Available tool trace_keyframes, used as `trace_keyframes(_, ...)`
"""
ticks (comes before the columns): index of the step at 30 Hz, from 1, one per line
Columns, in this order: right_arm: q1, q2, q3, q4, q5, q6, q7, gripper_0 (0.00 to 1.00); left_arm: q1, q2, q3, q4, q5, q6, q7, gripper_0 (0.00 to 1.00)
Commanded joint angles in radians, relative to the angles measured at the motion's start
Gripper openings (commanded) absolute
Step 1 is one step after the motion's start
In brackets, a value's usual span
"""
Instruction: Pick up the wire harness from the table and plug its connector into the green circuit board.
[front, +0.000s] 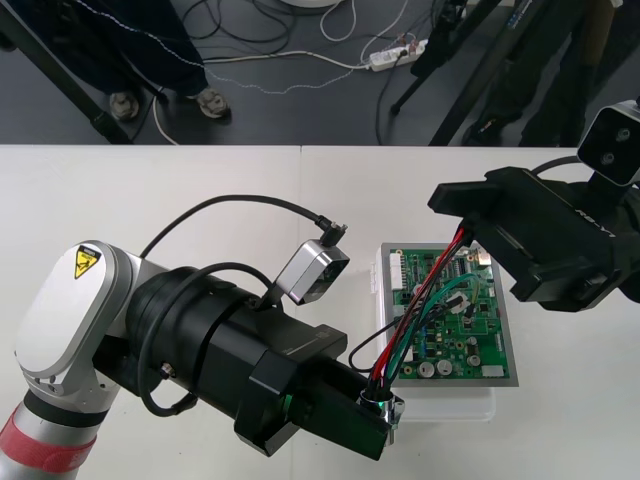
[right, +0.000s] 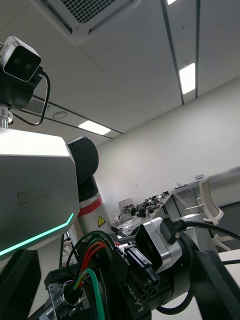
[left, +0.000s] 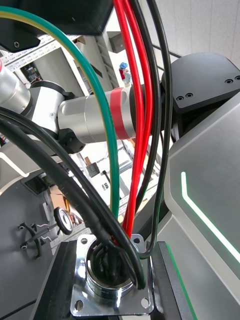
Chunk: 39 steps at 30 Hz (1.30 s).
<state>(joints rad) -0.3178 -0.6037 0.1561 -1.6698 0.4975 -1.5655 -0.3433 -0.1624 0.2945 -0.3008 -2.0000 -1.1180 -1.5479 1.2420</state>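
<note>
- wire harness (front: 420, 310) is off the desk (front: 150, 190), strung in the air over the green circuit board (front: 470, 340) between the two grippers.
- left gripper (front: 380, 415) comes in low from the left and sits at the near left corner of the board's white base (front: 450, 402). Its jaws are clenched on the harness's metal socket (front: 386, 403).
- left wrist view: two black fingers (left: 52, 285) press on both sides of the socket's square flange. The flange has screw holes in its corners and a shiny chrome ring, and the wires rise out of the round bore.
- wires are red, black and green, thin and glossy. The red ones run nearly straight and the green one bows out over the board.
- right gripper (front: 455, 210) hovers over the board's far edge. The wires' upper ends run under it and are hidden in the front view.
- the right jaws are wide open.
- plug (right: 141, 274) shows in the right wrist view as a small black block with rows of square cavities, in front of the left gripper's dark body. What holds it is hard to make out, and whether it touches the board cannot be told.
- board's far right corner is covered by the right gripper, and the base's near left corner by the left gripper.
- board is green and flat, crowded with small components, with a white connector (front: 399, 268) at its far left. The base is smooth and white. The desk is plain, pale and matte.
</note>
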Motion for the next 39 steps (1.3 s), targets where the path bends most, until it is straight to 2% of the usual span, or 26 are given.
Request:
trace_keyframes(1, -0.021, -0.007, 0.020, -0.042, -0.017, -0.005, -0.013, 0.11, -0.031, -0.017, -0.026, -0.011, 0.020, -0.023, -0.079, 0.00)
trace_keyframes(4, -0.021, -0.007, 0.020, -0.044, -0.019, -0.005, -0.011, 0.00, -0.031, -0.017, -0.026, -0.011, 0.021, -0.023, -0.079, 0.00)
trace_keyframes(25, -0.006, -0.021, 0.020, -0.042, -0.040, -0.005, -0.006, 0.00, -0.029, -0.017, -0.017, -0.017, 0.024, -0.023, -0.085, 0.00)
trace_keyframes(26, -0.006, -0.022, 0.020, -0.042, -0.040, -0.005, -0.006, 0.00, -0.031, -0.017, -0.012, -0.017, 0.024, -0.023, -0.088, 0.21)
trace_keyframes(27, -0.006, -0.022, 0.019, -0.042, -0.040, -0.005, -0.005, 0.00, -0.029, -0.017, -0.009, -0.017, 0.023, -0.023, -0.088, 0.56)
trace_keyframes(28, -0.006, -0.022, 0.019, -0.042, -0.040, -0.005, -0.005, 0.00, -0.031, -0.017, -0.001, -0.017, 0.023, -0.023, -0.090, 0.98)
trace_keyframes(35, -0.001, -0.025, 0.019, -0.042, -0.042, -0.005, -0.005, 0.00, -0.031, -0.017, 0.072, -0.033, -0.006, -0.023, -0.127, 1.00)
trace_keyframes(39, 0.003, -0.027, 0.019, -0.044, -0.042, -0.005, -0.005, 0.00, -0.031, -0.017, 0.146, -0.098, -0.068, -0.023, -0.127, 1.00)
